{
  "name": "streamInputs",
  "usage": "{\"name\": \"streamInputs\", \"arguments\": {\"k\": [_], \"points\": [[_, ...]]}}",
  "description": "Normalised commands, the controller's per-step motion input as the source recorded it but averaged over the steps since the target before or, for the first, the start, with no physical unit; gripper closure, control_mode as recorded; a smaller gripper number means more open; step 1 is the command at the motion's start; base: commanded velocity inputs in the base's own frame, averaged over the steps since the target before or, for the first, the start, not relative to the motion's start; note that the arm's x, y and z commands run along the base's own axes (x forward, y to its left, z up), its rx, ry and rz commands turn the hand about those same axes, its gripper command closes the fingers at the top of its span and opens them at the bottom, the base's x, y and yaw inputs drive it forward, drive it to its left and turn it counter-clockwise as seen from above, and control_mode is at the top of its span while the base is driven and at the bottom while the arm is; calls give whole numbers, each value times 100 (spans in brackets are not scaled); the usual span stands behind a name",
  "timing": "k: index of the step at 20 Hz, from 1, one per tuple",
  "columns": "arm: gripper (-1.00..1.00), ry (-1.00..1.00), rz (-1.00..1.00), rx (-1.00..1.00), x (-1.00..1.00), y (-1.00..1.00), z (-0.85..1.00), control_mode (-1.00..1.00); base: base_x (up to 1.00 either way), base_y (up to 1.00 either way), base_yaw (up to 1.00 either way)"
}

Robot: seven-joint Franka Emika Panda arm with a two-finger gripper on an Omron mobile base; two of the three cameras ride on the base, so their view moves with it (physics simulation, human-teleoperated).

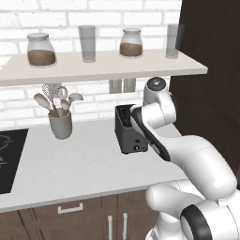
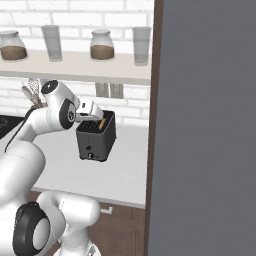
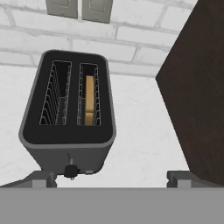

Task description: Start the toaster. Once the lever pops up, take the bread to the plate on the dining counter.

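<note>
The dark grey toaster [image 3: 65,135] stands on the white kitchen counter, near the wall and beside a tall dark cabinet. A tan slice of bread [image 3: 89,99] sits down in its right-hand slot; the left slot is empty. A small round knob [image 3: 70,170] shows low on its front face. My gripper [image 3: 113,180] hovers just above the toaster's front edge, open, its fingertips [image 3: 43,179] spread wide with nothing between them. From the right base view the gripper [image 2: 95,118] hangs over the toaster [image 2: 96,140], and the bread [image 2: 101,123] peeks from a slot. The plate and the dining counter are out of view.
A grey utensil holder [image 1: 61,124] with spoons stands left of the toaster [image 1: 129,133]. A cooktop [image 1: 9,159] lies at the counter's left end. A shelf [image 1: 103,68] with jars and glasses hangs overhead. The dark cabinet [image 1: 206,93] walls off the right side.
</note>
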Motion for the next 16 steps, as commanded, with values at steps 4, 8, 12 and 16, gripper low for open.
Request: {"name": "streamInputs", "arguments": {"k": [4, 8, 12, 16], "points": [[-100, 0, 0, 0, 0, 0, 0, -100, 0, 0, 0], [-100, 0, 0, 0, 0, 0, 0, -100, 0, 0, 0], [-100, 0, 0, 0, 0, 0, 0, -100, 0, 0, 0], [-100, 0, 0, 0, 0, 0, 0, -100, 0, 0, 0]]}}
